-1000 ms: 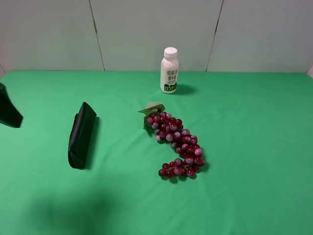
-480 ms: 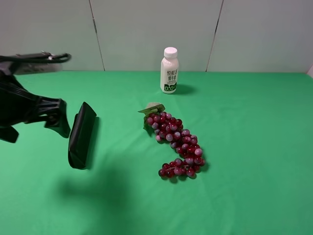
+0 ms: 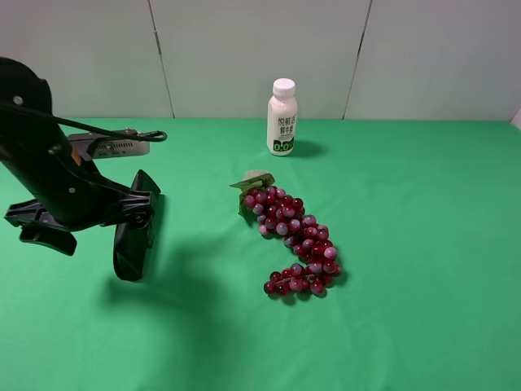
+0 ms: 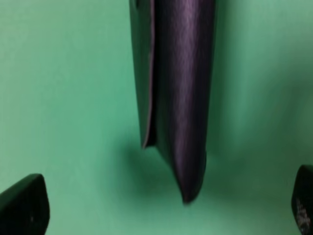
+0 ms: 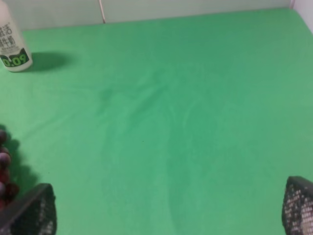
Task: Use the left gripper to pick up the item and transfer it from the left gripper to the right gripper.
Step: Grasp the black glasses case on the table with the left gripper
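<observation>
The item, a long flat matte black soft case (image 3: pixel 128 254), lies on the green cloth at the left. It fills the middle of the left wrist view (image 4: pixel 182 98), with one end pointing toward the gripper. My left gripper (image 3: pixel 137 213) hovers by the case's near end; its jaws (image 4: pixel 164 210) are wide open and empty, one on each side of the case's line. My right gripper (image 5: pixel 164 215) is open and empty over bare cloth. It is outside the exterior high view.
A bunch of red-purple grapes (image 3: pixel 295 240) lies in the middle of the table, its edge showing in the right wrist view (image 5: pixel 4 166). A white bottle with a green label (image 3: pixel 282 118) stands at the back, also in the right wrist view (image 5: pixel 11 44). A grey wall runs behind.
My left arm has come in from the left edge and moved right until its gripper is by the black case. The case, grapes and bottle have not moved.
</observation>
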Robot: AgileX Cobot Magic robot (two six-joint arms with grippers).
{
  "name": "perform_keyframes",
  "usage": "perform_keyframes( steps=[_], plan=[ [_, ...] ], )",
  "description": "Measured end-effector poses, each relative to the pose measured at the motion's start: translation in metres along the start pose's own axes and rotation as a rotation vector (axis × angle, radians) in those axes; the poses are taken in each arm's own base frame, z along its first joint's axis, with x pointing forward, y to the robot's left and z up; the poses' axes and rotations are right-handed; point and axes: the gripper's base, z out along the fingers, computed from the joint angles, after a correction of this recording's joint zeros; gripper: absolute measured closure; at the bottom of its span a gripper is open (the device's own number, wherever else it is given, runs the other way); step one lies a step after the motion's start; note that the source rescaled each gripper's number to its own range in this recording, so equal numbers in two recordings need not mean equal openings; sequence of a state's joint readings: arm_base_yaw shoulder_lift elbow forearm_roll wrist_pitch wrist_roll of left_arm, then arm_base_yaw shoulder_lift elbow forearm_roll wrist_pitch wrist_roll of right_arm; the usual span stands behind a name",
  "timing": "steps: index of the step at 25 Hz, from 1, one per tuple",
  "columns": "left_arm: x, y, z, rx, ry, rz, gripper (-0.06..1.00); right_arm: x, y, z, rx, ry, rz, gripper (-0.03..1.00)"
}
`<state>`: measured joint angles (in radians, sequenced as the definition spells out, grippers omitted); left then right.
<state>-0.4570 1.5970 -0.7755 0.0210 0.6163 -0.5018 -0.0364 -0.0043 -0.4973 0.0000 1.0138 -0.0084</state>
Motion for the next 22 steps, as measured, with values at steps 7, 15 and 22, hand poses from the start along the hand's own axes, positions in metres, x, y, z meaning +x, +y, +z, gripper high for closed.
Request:
perform_keyframes(
  steps=[7, 15, 22],
  plan=[
    [-0.005, -0.008, 0.032, -0.007, 0.037, -0.005, -0.06, 0.000, 0.000, 0.000, 0.000, 0.001, 0.000, -0.03],
    [-0.005, -0.014, 0.053, -0.013, 0.057, 0.007, -0.06, 0.000, 0.000, 0.000, 0.000, 0.001, 0.000, -0.03],
    [-0.006, -0.015, 0.058, -0.011, 0.055, 0.007, -0.05, 0.000, 0.000, 0.000, 0.000, 0.001, 0.000, -0.03]
  ],
)
